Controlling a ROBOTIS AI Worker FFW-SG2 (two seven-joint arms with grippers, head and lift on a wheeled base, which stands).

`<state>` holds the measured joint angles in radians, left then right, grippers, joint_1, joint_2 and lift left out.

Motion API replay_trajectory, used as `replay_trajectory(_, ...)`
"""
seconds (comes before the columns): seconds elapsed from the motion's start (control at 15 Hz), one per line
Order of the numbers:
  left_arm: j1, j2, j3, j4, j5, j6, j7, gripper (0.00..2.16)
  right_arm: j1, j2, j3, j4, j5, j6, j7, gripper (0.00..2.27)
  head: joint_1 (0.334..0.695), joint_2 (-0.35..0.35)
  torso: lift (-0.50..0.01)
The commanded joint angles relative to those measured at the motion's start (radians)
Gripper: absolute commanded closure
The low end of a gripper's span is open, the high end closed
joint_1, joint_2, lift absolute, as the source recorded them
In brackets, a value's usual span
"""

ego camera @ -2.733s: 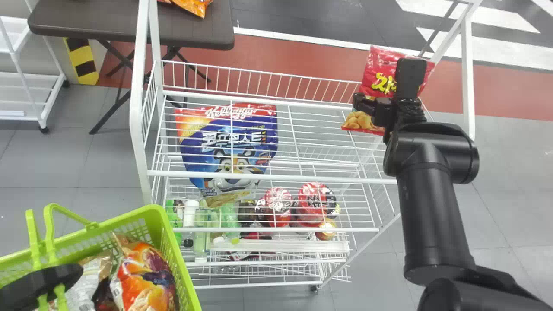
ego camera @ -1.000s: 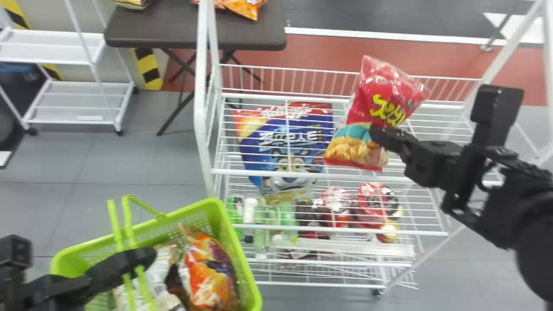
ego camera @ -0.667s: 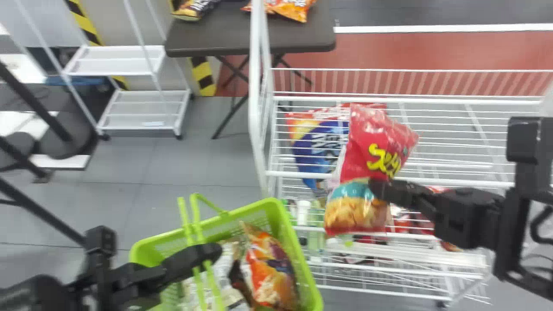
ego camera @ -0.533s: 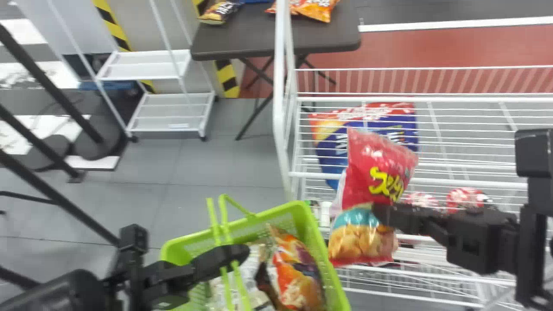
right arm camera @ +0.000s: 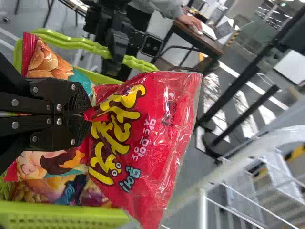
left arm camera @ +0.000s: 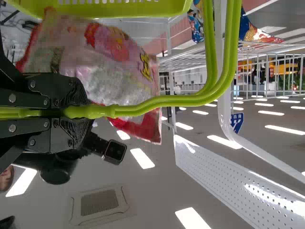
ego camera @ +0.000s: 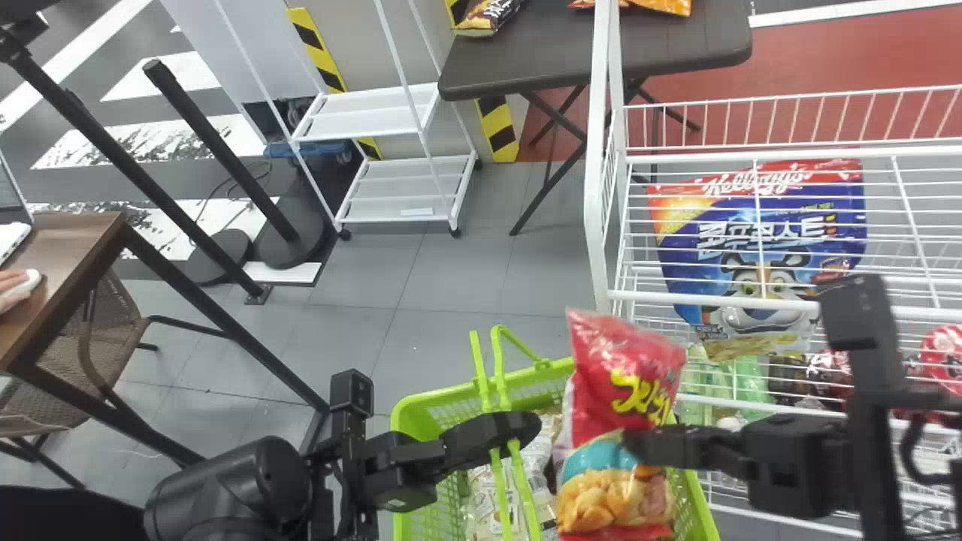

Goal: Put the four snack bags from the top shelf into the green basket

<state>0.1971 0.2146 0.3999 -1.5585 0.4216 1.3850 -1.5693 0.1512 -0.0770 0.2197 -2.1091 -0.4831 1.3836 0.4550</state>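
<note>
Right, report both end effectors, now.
Left end effector: closed on the green basket handles.
Right end effector: closed on a red snack bag, pinching its film.

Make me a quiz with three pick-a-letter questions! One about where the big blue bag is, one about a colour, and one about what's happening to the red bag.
1. Where is the big blue bag?
A) In the basket
B) On the white rack
C) On the floor

2. What colour is the basket?
A) Green
B) Purple
C) Black

3. How is the red bag?
A) Lying on the floor
B) Lying on the table
C) Pinched in the right gripper

Right letters:
1: B, its blue front shows through the rack's white wires.
2: A, its rim and walls are bright green.
3: C, the gripper's fingers are closed on it.
</note>
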Motion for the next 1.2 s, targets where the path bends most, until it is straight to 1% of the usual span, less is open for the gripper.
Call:
replay_trajectory(0.0, -0.002, 0.003, -0.004, 0.0, 0.002, 0.001, -0.011, 2.15, -0.036, 0.0, 0.049, 0.09, 0.003, -0.013, 0.005, 2.25, 0.695, 0.35, 0.0)
replay_trajectory(0.13, -0.005, 0.002, -0.019, -0.002, 0.003, 0.001, -0.011, 2.15, -0.076, 0.005, 0.093, 0.158, 0.005, -0.037, 0.007, 2.25, 0.695, 0.35, 0.0)
replay_trajectory(0.4, -0.004, -0.001, -0.032, -0.005, 0.008, 0.007, -0.011, 2.15, -0.156, 0.046, 0.171, 0.274, 0.001, -0.044, 0.008, 2.25, 0.695, 0.35, 0.0)
replay_trajectory(0.47, 0.001, -0.001, -0.032, -0.006, 0.013, 0.007, -0.011, 2.15, -0.171, 0.054, 0.185, 0.301, 0.005, -0.047, 0.005, 2.16, 0.695, 0.35, 0.0)
replay_trajectory(0.53, 0.002, 0.0, -0.032, -0.008, 0.017, 0.004, -0.011, 2.15, -0.182, 0.062, 0.185, 0.313, 0.008, -0.022, -0.002, 1.72, 0.695, 0.35, 0.0)
replay_trajectory(0.6, 0.002, 0.002, -0.029, -0.006, 0.019, 0.004, -0.011, 2.15, -0.19, 0.062, 0.184, 0.316, 0.011, 0.033, -0.007, 0.67, 0.695, 0.35, 0.0)
replay_trajectory(0.67, 0.002, 0.003, -0.022, -0.005, 0.022, 0.004, -0.011, 2.15, -0.188, 0.059, 0.167, 0.307, 0.017, 0.101, -0.007, 0.0, 0.695, 0.35, 0.0)
replay_trajectory(0.8, 0.002, 0.006, -0.016, -0.002, 0.022, 0.004, -0.011, 2.15, -0.159, 0.049, 0.09, 0.244, 0.014, 0.189, -0.001, 0.0, 0.695, 0.35, 0.0)
replay_trajectory(0.87, -0.002, 0.008, -0.016, 0.0, 0.022, 0.004, -0.011, 2.15, -0.141, 0.048, 0.041, 0.182, 0.014, 0.189, 0.008, 0.02, 0.695, 0.35, 0.0)
replay_trajectory(0.93, -0.004, 0.008, -0.016, 0.002, 0.022, 0.001, -0.011, 2.15, -0.125, 0.037, -0.005, 0.13, 0.012, 0.189, 0.01, 0.03, 0.695, 0.35, 0.0)
replay_trajectory(1.0, -0.005, 0.008, -0.015, 0.002, 0.022, 0.001, -0.011, 2.15, -0.105, 0.028, -0.057, 0.075, 0.001, 0.189, 0.016, 0.03, 0.695, 0.35, 0.0)
replay_trajectory(1.13, -0.007, 0.009, -0.013, 0.005, 0.02, 0.001, -0.011, 2.15, -0.068, 0.023, -0.18, 0.0, -0.034, 0.189, 0.045, 0.03, 0.695, 0.35, 0.0)
